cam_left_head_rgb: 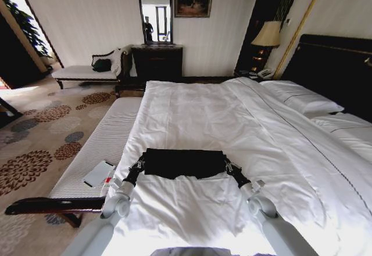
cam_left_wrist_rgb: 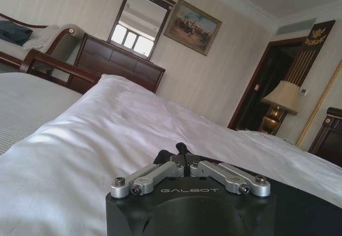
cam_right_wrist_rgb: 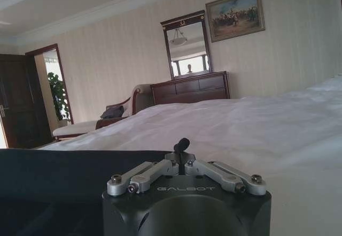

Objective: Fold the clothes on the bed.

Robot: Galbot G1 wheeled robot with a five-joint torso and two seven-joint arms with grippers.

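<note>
The clothes, a black T-shirt, lie as a wide dark band across the near part of the bed. My left gripper is at the band's left end and my right gripper at its right end, both shut on the fabric's far corners. In the left wrist view the fingers are pressed together, with black cloth beside them. The right wrist view shows the same closed fingers and the dark shirt stretching away to one side.
A white-cushioned bench runs along the bed's left side with a white card on it. Pillows and a dark headboard are at the right. A dresser and lamp stand by the far wall.
</note>
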